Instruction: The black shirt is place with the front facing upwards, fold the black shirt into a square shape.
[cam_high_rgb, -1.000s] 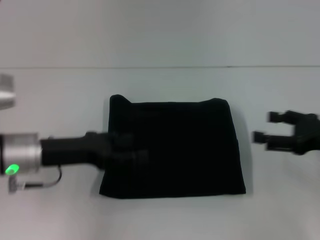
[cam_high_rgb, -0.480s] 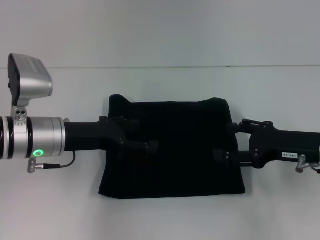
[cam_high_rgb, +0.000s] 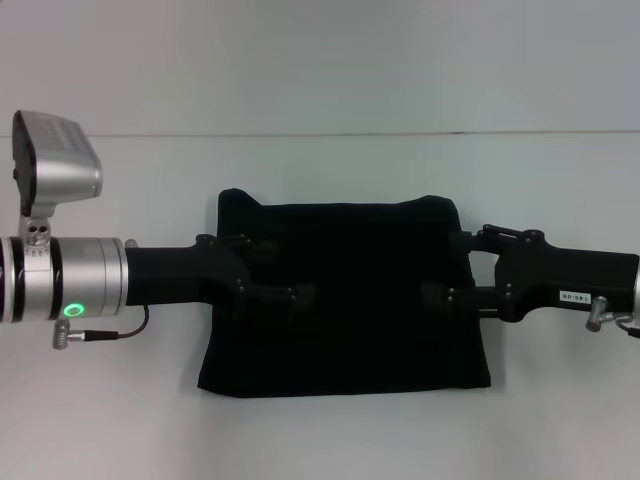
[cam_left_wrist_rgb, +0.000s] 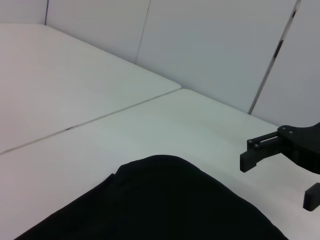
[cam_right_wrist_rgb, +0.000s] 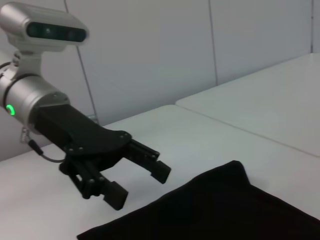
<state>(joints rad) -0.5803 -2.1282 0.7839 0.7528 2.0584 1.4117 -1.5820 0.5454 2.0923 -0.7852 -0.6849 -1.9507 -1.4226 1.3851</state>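
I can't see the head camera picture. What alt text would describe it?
A black shirt, already folded into a rough rectangle, lies on a white table. The left hand and the right hand reach in from opposite sides, both open over the shirt's side edges.
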